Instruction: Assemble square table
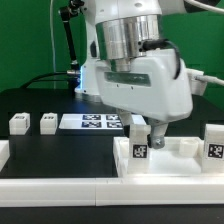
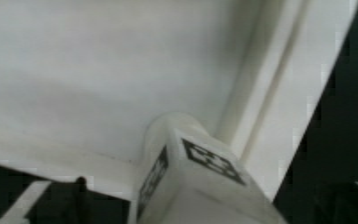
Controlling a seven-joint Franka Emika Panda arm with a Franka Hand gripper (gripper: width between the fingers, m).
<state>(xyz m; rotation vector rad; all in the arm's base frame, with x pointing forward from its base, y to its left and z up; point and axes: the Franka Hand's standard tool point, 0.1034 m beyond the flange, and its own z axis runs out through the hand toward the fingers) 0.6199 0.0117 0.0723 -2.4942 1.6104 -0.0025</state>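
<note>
In the exterior view my claw (image 1: 152,130) hangs low over the square table top (image 1: 60,168), which lies on the black bench (image 1: 40,100) nearest the camera. A tagged leg (image 1: 140,151) stands just below my fingers, by the top's near rim. My jaws are wide, not pinching. The risk I see: if that leg is only resting and not seated, any brush from a finger as I lift could tip it or knock it off the top. I count one top and four legs. One is under me, one is at the exterior view's right (image 1: 213,146), and two loose legs (image 1: 18,122) (image 1: 47,122) sit well apart at the left. Beside those lies one marker board (image 1: 92,121). In the wrist view I count one leg (image 2: 194,172), close up and looking tilted against the top's inner floor (image 2: 105,80) and raised rim (image 2: 274,90). My fingers show at the two lower corners, and a slanted leg could bind or fall.
</note>
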